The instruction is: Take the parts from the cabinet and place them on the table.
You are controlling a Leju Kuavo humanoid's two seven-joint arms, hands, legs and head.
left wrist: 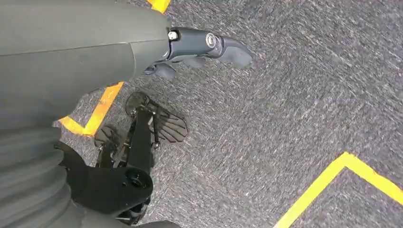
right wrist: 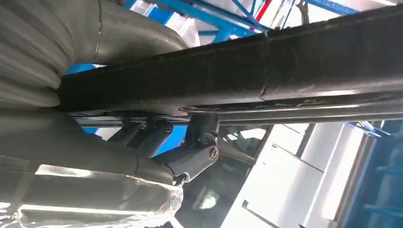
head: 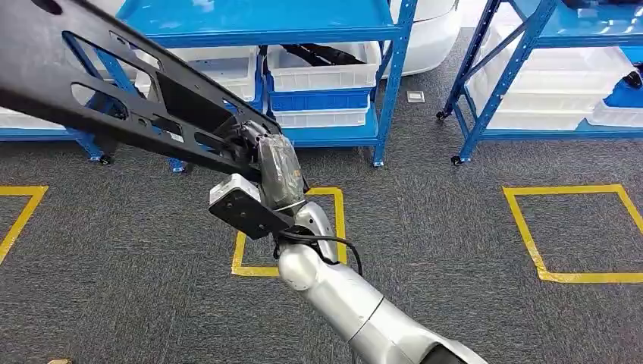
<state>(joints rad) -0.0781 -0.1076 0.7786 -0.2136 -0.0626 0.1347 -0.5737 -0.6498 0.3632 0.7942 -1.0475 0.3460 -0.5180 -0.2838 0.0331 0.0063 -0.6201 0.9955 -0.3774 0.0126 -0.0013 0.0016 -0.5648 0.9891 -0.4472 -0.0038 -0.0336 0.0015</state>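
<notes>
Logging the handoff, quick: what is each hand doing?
Left hand: open, holding nothing, above the carpet.
Right hand: gripping the long black metal bracket.

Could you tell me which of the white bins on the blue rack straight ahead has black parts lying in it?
It is the top white bin of the right-hand stack, just beyond the right hand; black parts lie inside, while the others' contents aren't visible.

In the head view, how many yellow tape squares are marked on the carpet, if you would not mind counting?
3. One yellow tape square lies partly behind the right hand, one lies to the right, and one is cut off at the left edge. Others may lie outside the frame.
</notes>
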